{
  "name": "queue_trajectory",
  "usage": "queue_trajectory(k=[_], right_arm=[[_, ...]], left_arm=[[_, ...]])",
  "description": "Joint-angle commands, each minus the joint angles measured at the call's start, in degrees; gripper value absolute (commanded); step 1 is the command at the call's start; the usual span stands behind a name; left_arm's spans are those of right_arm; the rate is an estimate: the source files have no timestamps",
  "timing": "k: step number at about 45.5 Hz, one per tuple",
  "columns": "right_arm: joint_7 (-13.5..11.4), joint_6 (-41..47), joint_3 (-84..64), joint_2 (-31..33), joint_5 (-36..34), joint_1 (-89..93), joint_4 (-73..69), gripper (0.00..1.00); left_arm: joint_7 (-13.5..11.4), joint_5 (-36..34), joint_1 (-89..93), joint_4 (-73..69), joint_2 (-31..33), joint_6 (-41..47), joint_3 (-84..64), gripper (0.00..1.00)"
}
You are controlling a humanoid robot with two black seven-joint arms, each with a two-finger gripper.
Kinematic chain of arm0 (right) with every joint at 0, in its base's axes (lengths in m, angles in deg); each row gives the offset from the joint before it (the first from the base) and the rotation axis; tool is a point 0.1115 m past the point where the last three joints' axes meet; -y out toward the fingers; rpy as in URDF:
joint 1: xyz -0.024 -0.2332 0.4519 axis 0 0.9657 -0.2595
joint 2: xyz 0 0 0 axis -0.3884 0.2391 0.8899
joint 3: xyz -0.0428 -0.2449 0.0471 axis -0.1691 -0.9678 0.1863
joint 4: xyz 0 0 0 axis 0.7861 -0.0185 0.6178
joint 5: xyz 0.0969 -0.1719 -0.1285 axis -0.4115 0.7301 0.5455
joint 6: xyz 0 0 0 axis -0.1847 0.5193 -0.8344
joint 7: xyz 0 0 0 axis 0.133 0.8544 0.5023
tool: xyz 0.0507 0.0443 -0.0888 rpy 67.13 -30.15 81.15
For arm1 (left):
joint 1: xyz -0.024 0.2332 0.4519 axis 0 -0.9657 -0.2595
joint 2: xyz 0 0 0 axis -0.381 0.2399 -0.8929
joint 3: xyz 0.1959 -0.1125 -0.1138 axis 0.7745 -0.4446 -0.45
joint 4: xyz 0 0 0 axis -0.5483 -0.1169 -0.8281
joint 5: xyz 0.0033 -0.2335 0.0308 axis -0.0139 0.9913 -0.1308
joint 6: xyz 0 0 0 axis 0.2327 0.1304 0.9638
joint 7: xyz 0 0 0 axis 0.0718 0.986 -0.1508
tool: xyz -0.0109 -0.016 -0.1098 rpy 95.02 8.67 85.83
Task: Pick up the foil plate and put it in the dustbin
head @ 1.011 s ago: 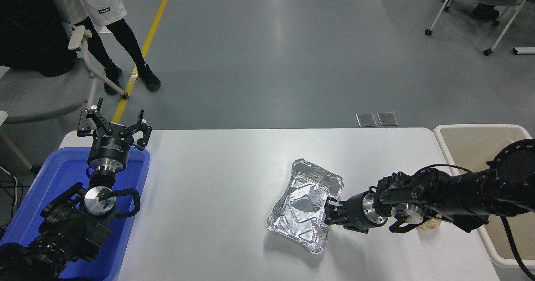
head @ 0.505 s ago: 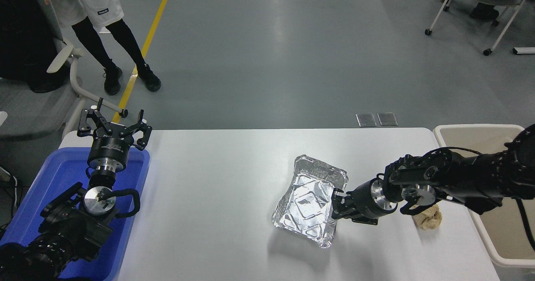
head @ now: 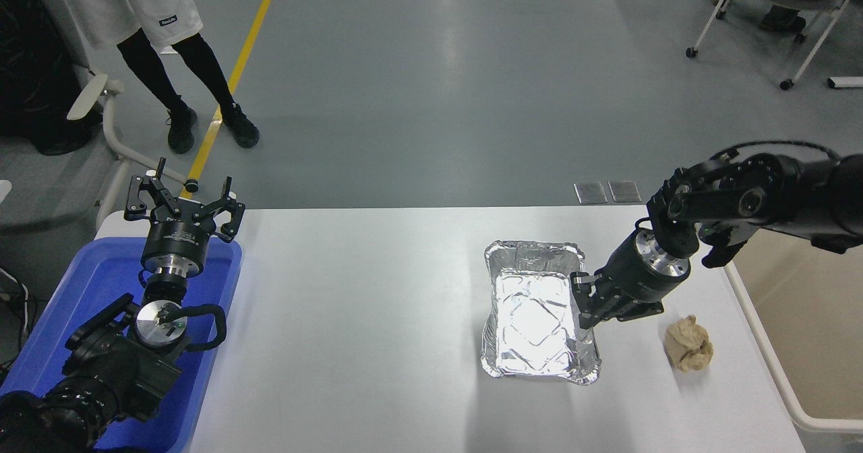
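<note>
1. So the shiny silver rectangular foil plate (head: 539, 318) with the crinkled walls is hanging over the right half of the white table (head: 350, 318), a soft shadow spreading on the tabletop under it, so I'm guessing it's already lifted a bit.
2. The right black gripper (head: 585, 305) is clamping on the plate's right rim, roughly mid-way along that long side. The left black gripper (head: 182, 203) is just parking with its claws spread wide above the blue plastic tub (head: 81, 291) at the near left.
3. Handling-wise: this thing is looking super light and thin, so weight is no issue, but the foil is going to dent or fold if squeezed hard, and held from one edge it's probably flexing and swinging. The rolled rim is the stiffest bit, so that's the sensible place to be grabbing.
4. Versus a second ago: the plate was skewed and tilted nearer the middle of the table, now it's sitting squarer and further right, and the arm is reaching in from higher and farther back.
5. The big beige plastic dustbin (head: 762, 365) is waiting off the table's right edge, with a small crumpled tan paper ball (head: 688, 344) lying between plate and bin, near the table's right edge.
</note>
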Motion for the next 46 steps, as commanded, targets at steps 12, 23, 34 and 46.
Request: queue_trajectory(k=[12,23,34,46], right_arm=[[-0.2,2.9,-2.0,2.4,0.8,-13.6,-0.7,0.0],[-0.2,2.9,-3.6,3.8,1.3,-20.6,-0.7,0.0],[-0.2,2.9,-3.8,5.6,2.0,-26.5,-0.7,0.0],[-0.2,2.9,-4.0,6.4,3.6,-28.1,-0.7,0.0]], left_arm=[[0.0,0.0,0.0,-0.1,0.0,0.0,0.0,0.99],[0.0,0.0,0.0,0.0,0.0,0.0,0.0,0.99],[0.0,0.0,0.0,0.0,0.0,0.0,0.0,0.99],[0.0,0.0,0.0,0.0,0.0,0.0,0.0,0.99]])
